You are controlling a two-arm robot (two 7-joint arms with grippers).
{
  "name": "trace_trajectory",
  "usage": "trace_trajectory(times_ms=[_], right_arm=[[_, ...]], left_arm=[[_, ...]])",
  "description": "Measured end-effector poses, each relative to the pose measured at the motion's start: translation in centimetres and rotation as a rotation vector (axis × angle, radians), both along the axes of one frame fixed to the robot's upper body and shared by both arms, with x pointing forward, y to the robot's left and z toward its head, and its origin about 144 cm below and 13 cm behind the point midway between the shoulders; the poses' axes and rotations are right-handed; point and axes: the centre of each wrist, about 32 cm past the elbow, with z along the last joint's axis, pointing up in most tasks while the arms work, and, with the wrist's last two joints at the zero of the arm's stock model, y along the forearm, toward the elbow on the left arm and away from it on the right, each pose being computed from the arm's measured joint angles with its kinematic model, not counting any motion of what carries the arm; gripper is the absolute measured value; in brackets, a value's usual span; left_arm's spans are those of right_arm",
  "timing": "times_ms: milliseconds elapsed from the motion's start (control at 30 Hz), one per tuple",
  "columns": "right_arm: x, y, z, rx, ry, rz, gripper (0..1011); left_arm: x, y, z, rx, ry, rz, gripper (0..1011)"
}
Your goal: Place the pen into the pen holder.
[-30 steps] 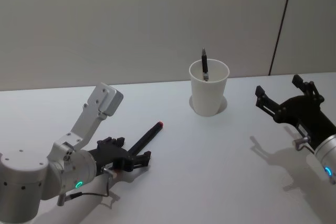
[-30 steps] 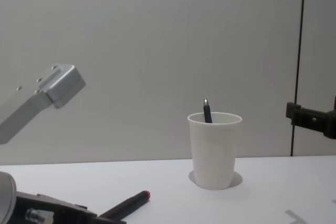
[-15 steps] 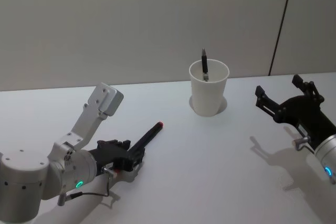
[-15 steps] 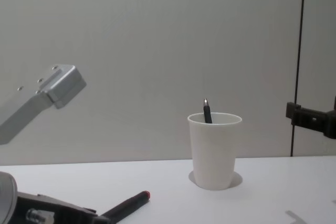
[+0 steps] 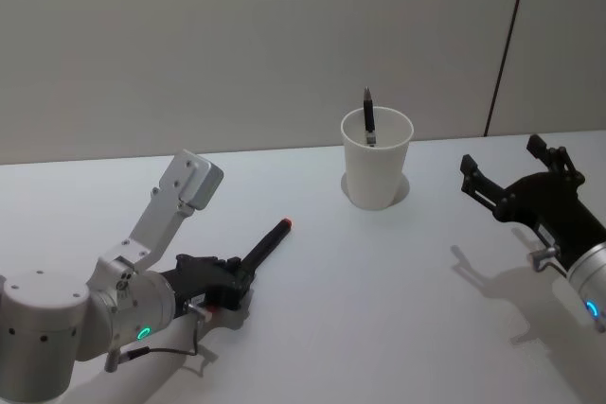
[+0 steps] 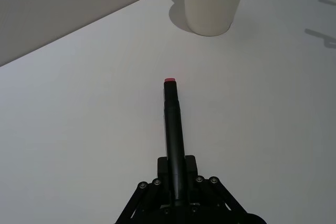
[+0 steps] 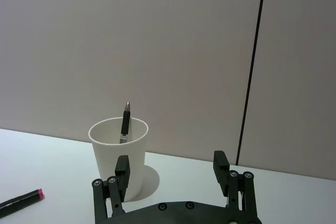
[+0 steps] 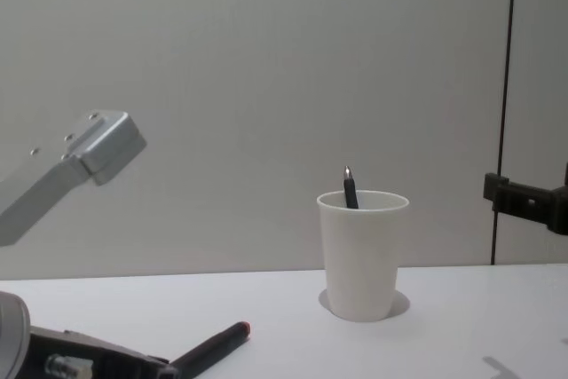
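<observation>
Near left: pen [image 5: 268, 241], red tip toward far right, clamped in left gripper [image 5: 235, 277], apparently touching table [image 5: 379, 281]. Far centre: pen holder [image 5: 376, 172], upright, containing second pen [image 5: 368, 115]. Right: right gripper [image 5: 504, 156], fingers spread, empty.

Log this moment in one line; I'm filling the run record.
phase: grasp | left gripper: shut on red-tipped pen, on table | right gripper: open, idle | pen holder: upright, dark pen inside
</observation>
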Motion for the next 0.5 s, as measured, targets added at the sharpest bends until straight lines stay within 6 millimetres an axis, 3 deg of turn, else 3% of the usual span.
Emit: trace_trajectory(times_ms=[500], right_arm=[[0.00,0.00,0.00,0.000,0.000,0.000,1001]], left_arm=[[-0.22,0.16,-0.31,-0.054,-0.087,0.059,180]])
